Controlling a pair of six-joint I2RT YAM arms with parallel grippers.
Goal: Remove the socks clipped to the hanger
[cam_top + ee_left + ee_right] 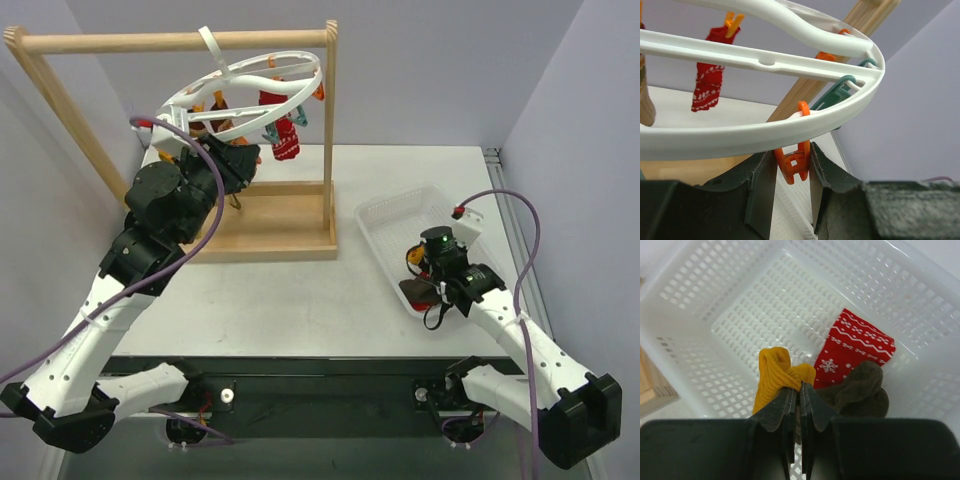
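The white ring hanger (250, 90) hangs tilted from the wooden rack. A red patterned sock (286, 140) is clipped at its far side and also shows in the left wrist view (707, 85). My left gripper (240, 165) is up at the ring (740, 132). Its jaws (791, 152) press both sides of an orange clip (795, 165), and no sock shows in that clip. My right gripper (428, 285) is down in the white mesh basket (400, 212), shut (800, 387) on a mustard yellow sock (771, 375). A red sock (855, 347) and a brown sock (860, 390) lie beside it.
The wooden rack has a top bar (180, 42), a right post (330, 130) and a base board (270, 225) on the table. A teal clip (837, 92) hangs next to the orange one. Purple cables loop over both arms.
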